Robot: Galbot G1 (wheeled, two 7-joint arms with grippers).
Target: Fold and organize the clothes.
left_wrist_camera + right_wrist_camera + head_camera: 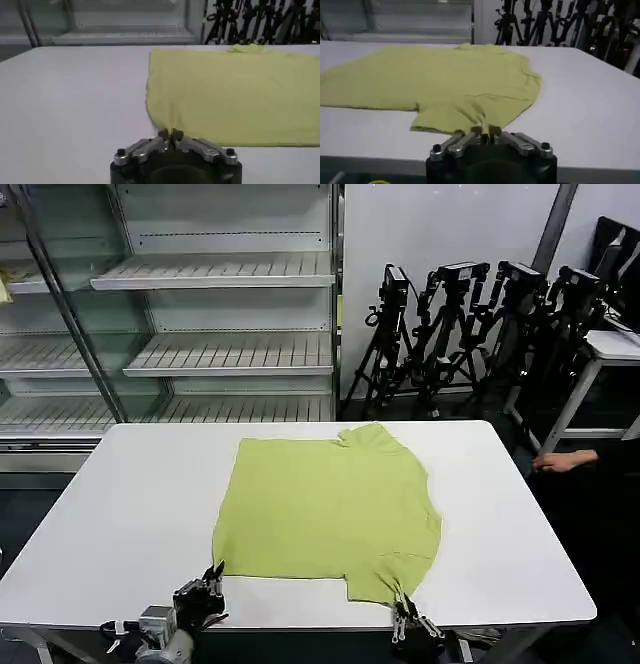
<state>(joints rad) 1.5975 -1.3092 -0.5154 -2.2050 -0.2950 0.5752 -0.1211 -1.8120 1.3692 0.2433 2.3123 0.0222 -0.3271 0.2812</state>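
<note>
A white counter (130, 514) carries the work, its top plain and bare around a single garment. Beyond its far edge stands a glass-fronted cabinet with white slatted shelves (215, 274), and to the right of that a pale wall with a row of black tripods (470, 334) carrying cameras. A second white table (610, 349) stands at the far right, and a person's hand (562, 462) rests low beside the counter's right edge, touching nothing on it. No brand, label or writing can be read anywhere.

The lime yellow-green T-shirt (325, 509) lies flat on the counter with its plain side up, spread just ahead of both end effectors, one sleeve pointing toward the far edge and the other reaching to the near edge.

The left end effector (213, 576) sits at the near edge of the counter, its tips at the shirt's near left corner; in the left wrist view (170, 134) its fingers are pressed together with the cloth's corner meeting them, so it appears clenched on the fabric.

The right end effector (404, 604) sits at the near edge at the tip of the near sleeve; the right wrist view (487, 131) shows its fingers closed together on the sleeve's hem, the rest of the shirt stretching away ahead of it.
</note>
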